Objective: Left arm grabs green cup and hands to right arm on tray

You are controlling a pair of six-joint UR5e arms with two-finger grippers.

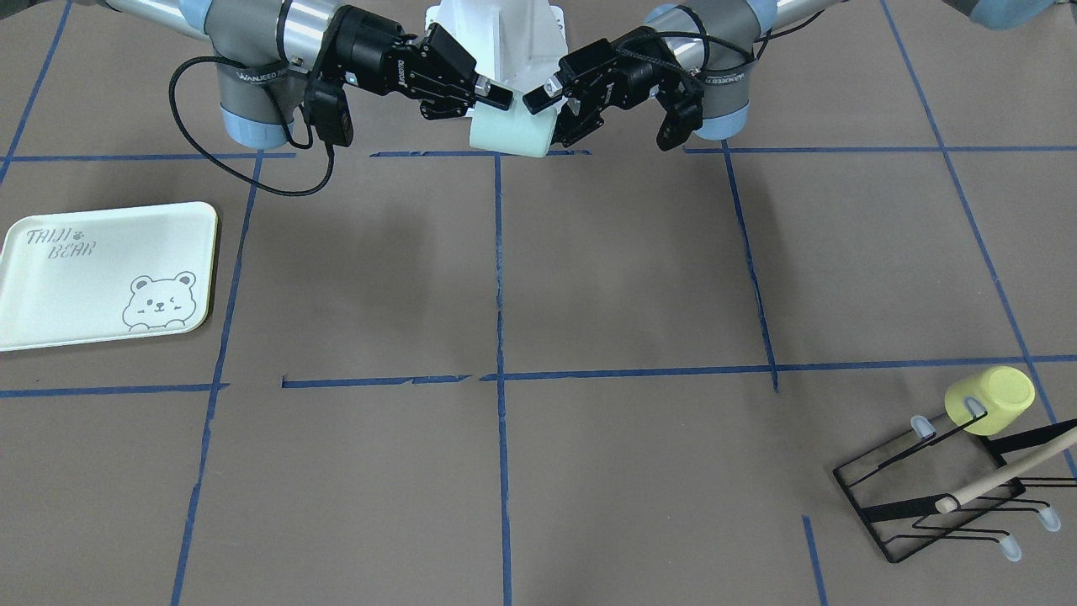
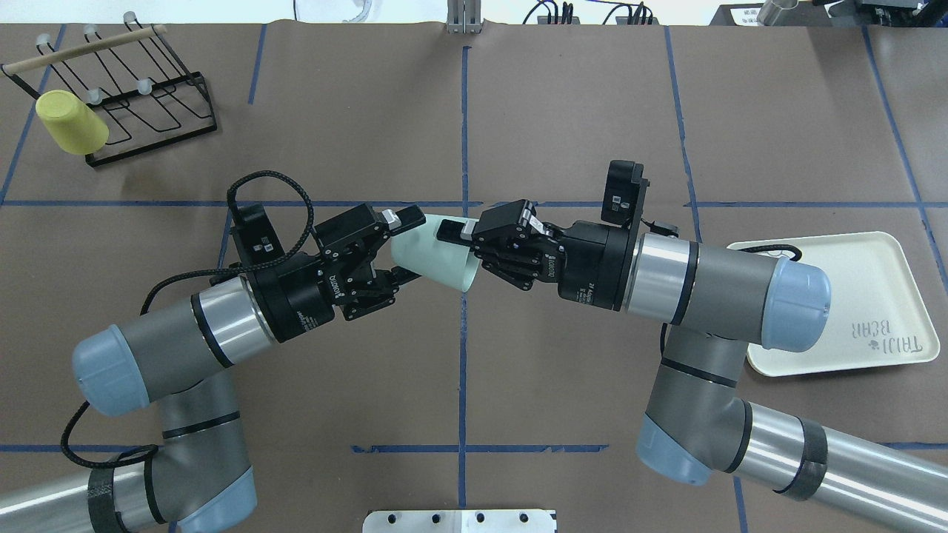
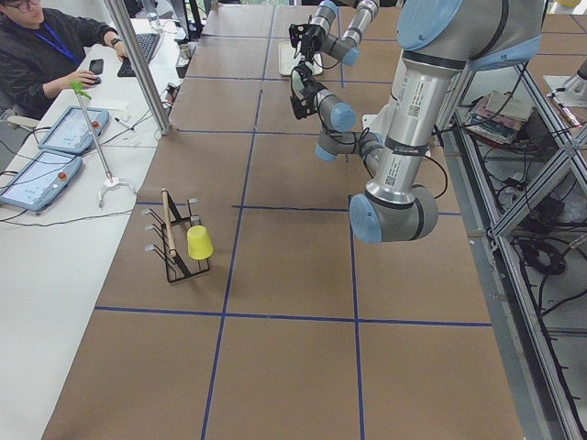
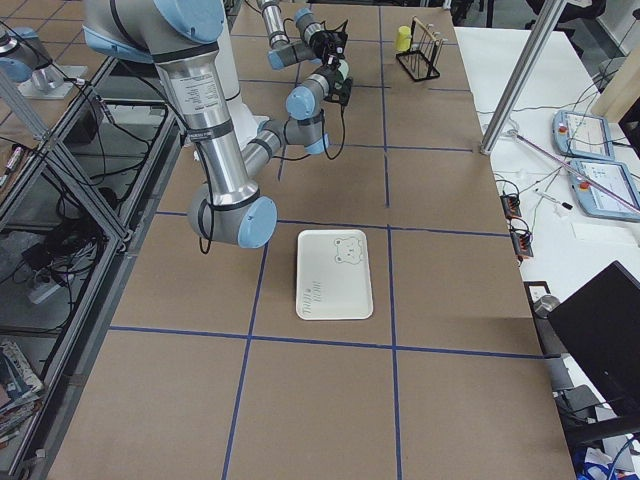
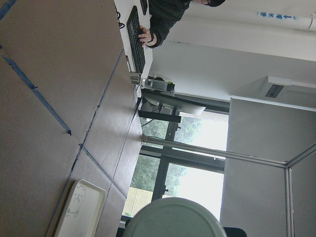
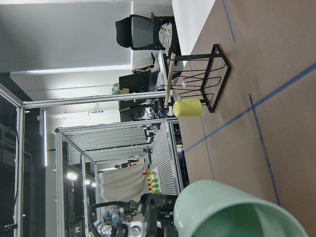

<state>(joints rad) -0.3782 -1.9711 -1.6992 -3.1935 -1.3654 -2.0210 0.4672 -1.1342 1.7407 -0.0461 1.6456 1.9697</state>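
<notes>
The green cup (image 2: 433, 254) hangs mid-air over the counter's middle, nearer the robot's edge — left gripper (image 2: 400, 248) open around its base, right gripper (image 2: 463, 248) fingers pinching its rim. If the right lets go too early — or both arms pull — it could drop, well short of the tray (image 2: 881, 296).

tray (image 1: 50, 311): "BEAR" | left arm (image 1: 715, 93) strap: "WANJEED"

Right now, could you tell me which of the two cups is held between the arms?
The green cup, held in mid-air between both tools; the yellow cup hangs on the rack.
</notes>
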